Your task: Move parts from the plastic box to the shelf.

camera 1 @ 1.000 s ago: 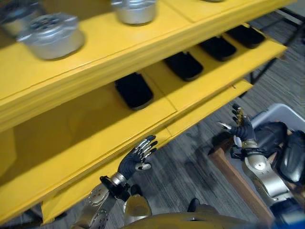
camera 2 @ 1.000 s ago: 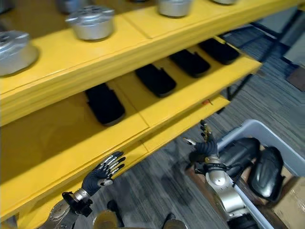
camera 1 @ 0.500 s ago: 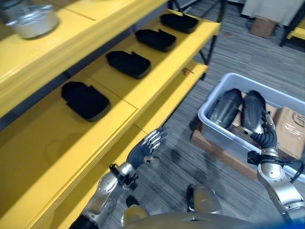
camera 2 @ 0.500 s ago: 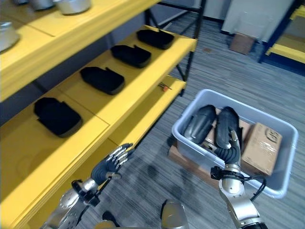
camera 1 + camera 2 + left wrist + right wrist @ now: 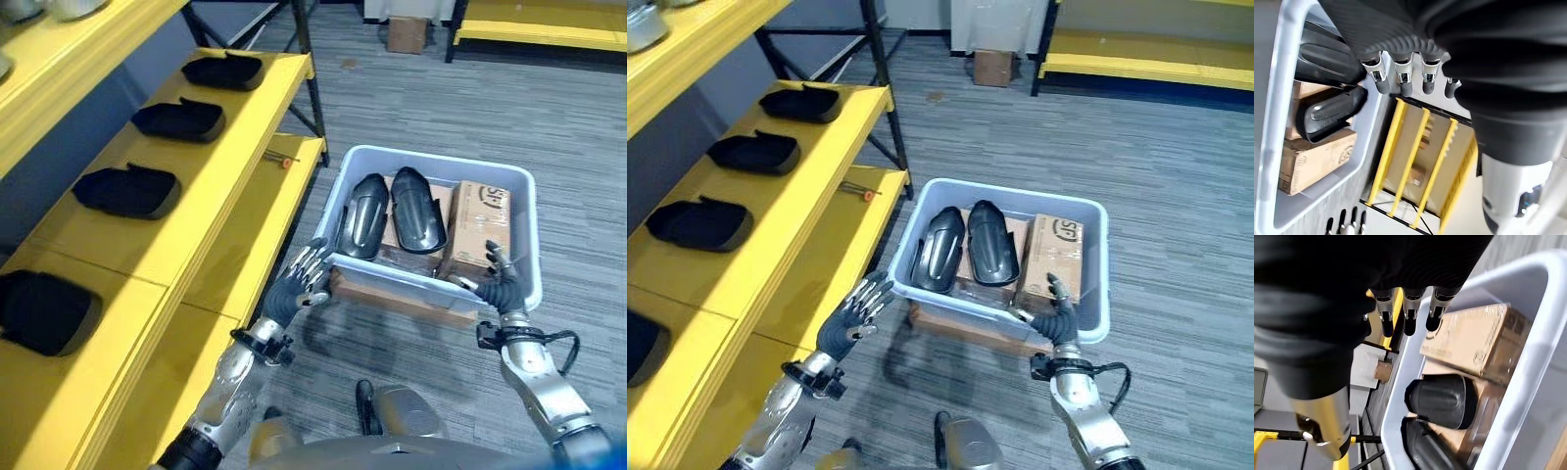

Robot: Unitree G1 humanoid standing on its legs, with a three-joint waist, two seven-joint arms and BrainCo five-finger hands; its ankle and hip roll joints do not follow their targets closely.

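Both hands, left (image 5: 294,291) and right (image 5: 498,287), hover with fingers spread wide at the box (image 5: 524,211) holding 2 black parts (image 5: 364,213).

A pale plastic box (image 5: 1095,323) sits on a brown base, open at the top. Inside it, two dark curved parts (image 5: 965,245) fill the side toward the yellow shelf (image 5: 813,186), and a cardboard carton (image 5: 1053,257) fills the far side, leaving little bare room. Bare grey floor (image 5: 1176,196) surrounds the box. On the shelf, open yellow board lies between four black parts (image 5: 749,152).
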